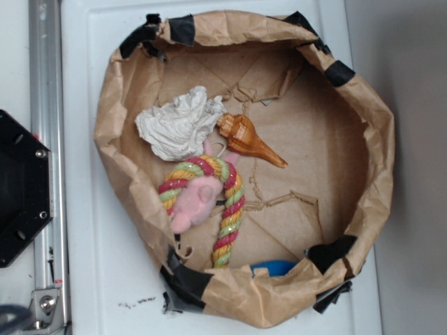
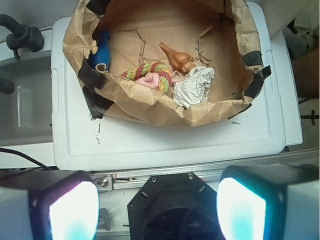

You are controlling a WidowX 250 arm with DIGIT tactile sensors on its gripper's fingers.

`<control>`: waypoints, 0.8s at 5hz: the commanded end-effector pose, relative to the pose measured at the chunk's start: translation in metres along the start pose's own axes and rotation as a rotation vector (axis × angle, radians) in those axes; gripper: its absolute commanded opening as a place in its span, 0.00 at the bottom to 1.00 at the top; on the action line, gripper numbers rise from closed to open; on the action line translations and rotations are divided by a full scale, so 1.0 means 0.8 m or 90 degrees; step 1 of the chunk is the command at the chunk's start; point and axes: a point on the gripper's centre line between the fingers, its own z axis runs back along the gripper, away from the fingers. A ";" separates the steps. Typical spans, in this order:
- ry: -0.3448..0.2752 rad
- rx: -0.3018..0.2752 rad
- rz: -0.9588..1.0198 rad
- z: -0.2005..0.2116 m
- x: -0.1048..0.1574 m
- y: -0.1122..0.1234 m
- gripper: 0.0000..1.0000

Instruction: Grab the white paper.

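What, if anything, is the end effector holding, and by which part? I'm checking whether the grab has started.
Nothing is held. The end effector is open with an empty gap, far from the white paper, which lies untouched in the bag.

Brown paper bag w/ black tape held amber shell, pink plush, striped rope, blue obj.

— What is crowding the white paper?

— The amber shell is touching its right edge, and the pink plush toy, ringed by a striped rope, is pressing against it from below. The brown paper bag wall is standing just beside its left.

— Any free room?

— The bag's open top is leaving it clear from above; the bare floor is lying open to the right. A blue object is possibly tucked against the wall.
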 end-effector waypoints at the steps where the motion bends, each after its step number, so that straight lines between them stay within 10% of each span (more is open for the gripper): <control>1: 0.000 0.000 0.000 0.000 0.000 0.000 1.00; 4: -0.023 0.020 -0.098 -0.098 0.132 0.051 1.00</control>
